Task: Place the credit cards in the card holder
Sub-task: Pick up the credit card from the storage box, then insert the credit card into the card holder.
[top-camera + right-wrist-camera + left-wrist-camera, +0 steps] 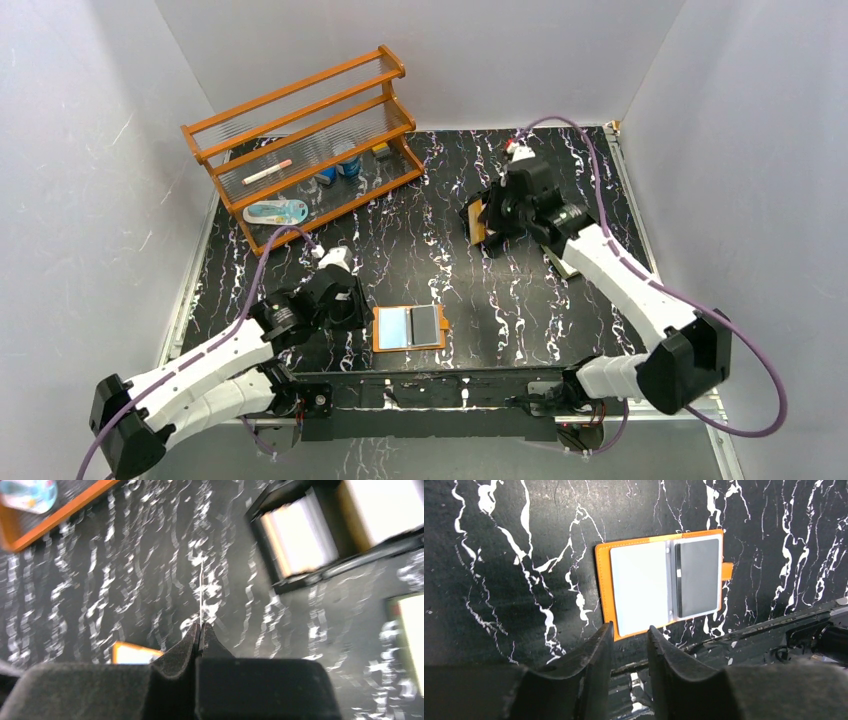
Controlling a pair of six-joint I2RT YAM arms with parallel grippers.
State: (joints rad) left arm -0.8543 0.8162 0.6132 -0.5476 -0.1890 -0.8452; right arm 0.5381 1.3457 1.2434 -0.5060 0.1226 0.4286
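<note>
One desk, black with white veining. One orange rack, three tiers, at the far left corner with small items on it. Two arms, two pincers.

One black tray, two compartments, a blurred stack of pale credit cards in each; count per stack unreadable.

One card holder, lying open and flat near the desk's front edge, between the two arm bases. Orange-tan cover, two sleeves showing: the left one pale, the right one dark grey. The snap tab sticks out from its right side.

Left pincer: jaws a narrow gap apart, nothing between them, poised just at the holder's near left corner. No contact with it.

Right pincer: over the far right of the desk, jaws pressed together on one credit card, seen edge-on as a thin white line standing out from the tips.
</note>
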